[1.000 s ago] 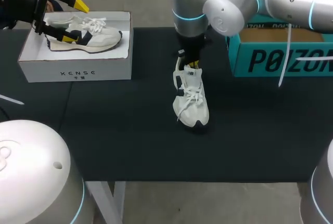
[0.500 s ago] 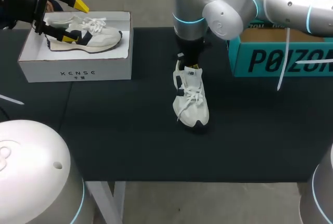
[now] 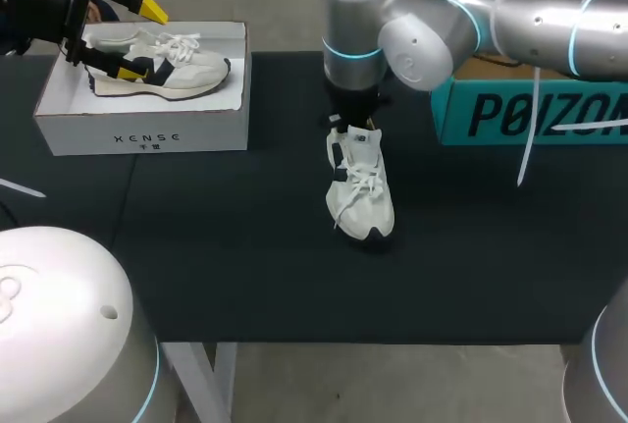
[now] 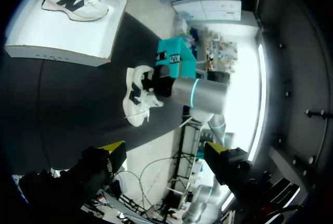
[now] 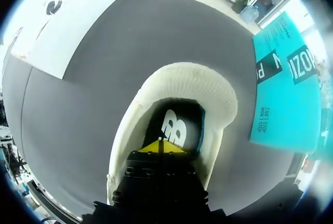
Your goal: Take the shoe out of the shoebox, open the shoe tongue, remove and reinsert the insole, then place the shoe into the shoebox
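Observation:
A white shoe [image 3: 361,185] stands on the black table, toe toward the near edge. My right gripper [image 3: 352,126] points down into its heel opening. In the right wrist view the gripper [image 5: 164,145] is shut, its yellow tips together over the dark insole [image 5: 175,126] inside the shoe [image 5: 183,87]. A second white and navy shoe [image 3: 162,62] lies in the white shoebox [image 3: 142,131] at the far left. My left gripper [image 3: 142,40] hangs open over that box's left end, holding nothing. From the left wrist, that gripper [image 4: 162,148] is off to the side of the table shoe [image 4: 139,96].
A teal box [image 3: 535,109] sits at the far right of the table, close behind my right arm [image 3: 461,21]. The black tabletop [image 3: 245,246] stretches bare between the white shoebox and the standing shoe.
My right arm has shifted slightly left and lower, and its yellow tips have sunk deeper into the shoe's opening. The shoe, the boxes and my left arm have stayed put.

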Robot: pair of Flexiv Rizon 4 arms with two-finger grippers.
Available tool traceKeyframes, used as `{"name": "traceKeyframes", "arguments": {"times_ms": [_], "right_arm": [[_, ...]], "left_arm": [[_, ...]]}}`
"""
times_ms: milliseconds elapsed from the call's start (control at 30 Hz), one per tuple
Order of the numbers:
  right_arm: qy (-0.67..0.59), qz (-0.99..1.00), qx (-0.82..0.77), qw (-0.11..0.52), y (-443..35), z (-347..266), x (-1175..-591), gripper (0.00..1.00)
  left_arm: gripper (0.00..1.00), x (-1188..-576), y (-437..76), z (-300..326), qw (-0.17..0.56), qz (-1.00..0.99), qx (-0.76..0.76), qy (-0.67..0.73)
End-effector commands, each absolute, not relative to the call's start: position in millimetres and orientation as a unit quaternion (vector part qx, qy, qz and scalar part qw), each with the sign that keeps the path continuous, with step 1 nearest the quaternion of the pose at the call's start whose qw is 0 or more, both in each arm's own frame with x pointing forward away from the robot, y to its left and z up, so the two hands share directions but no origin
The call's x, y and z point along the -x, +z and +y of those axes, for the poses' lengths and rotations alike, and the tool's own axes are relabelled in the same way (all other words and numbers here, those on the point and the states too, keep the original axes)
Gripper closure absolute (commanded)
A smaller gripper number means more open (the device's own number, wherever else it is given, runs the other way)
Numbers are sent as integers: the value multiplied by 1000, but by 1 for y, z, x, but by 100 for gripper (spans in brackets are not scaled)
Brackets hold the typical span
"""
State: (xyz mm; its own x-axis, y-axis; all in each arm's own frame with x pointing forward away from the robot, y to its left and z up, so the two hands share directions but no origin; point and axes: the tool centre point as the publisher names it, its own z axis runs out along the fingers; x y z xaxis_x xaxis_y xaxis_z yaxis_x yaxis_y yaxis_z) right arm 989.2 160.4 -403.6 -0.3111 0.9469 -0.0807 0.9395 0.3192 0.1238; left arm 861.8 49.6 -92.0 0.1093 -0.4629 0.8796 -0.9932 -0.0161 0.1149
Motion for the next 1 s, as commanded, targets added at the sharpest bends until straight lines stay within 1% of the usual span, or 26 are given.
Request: {"name": "traceKeyframes", "arguments": {"times_ms": [33,100,300,367,633,1000], "right_arm": [[31,811,-580,64,-400,165,-990,100],[35,813,-578,66,-389,166,-990,100],[39,809,-577,107,-353,155,-991,100],[36,809,-576,113,-350,151,-990,100],[16,809,-577,109,-361,141,-983,100],[4,815,-573,82,-398,151,-973,100]], "left_arm": [[0,-862,-92,49,397,-578,-630,332],[0,-862,-92,49,397,-578,-630,332],[0,-862,-92,49,397,-578,-630,332],[0,-862,-92,49,397,-578,-630,332],[0,-862,-92,49,397,-578,-630,332],[0,-862,-92,49,397,-578,-630,332]]}}
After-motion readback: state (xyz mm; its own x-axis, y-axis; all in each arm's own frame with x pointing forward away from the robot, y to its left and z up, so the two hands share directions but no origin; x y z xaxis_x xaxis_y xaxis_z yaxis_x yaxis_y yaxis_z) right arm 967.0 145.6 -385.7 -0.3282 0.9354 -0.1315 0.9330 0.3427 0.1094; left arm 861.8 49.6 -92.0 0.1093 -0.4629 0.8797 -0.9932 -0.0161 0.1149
